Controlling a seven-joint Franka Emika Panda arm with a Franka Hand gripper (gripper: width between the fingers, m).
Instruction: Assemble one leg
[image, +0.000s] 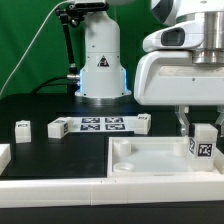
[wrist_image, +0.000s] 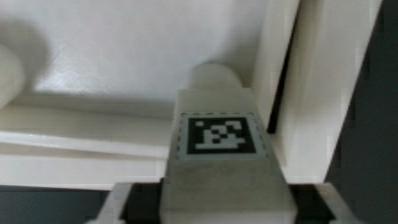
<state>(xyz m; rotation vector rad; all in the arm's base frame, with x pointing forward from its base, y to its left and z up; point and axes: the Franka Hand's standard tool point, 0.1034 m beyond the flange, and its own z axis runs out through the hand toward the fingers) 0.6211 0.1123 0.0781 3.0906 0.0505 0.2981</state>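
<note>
My gripper (image: 200, 130) is shut on a leg (image: 204, 146), a small white block with a black-and-white tag. It holds the leg upright over the near right corner of the large white tray piece (image: 150, 165), at the exterior view's right. In the wrist view the leg (wrist_image: 222, 125) runs out from between my fingers (wrist_image: 150, 200), its tag facing the camera. Its far end is close to the tray's inner floor (wrist_image: 107, 80), beside the raised rim (wrist_image: 302, 70). I cannot tell whether the leg touches the tray.
The marker board (image: 103, 124) lies in front of the robot base (image: 102, 60). Loose white legs lie at its left (image: 58, 127), further left (image: 22, 128) and at its right (image: 145, 122). A white piece's edge (image: 4, 155) shows at the far left.
</note>
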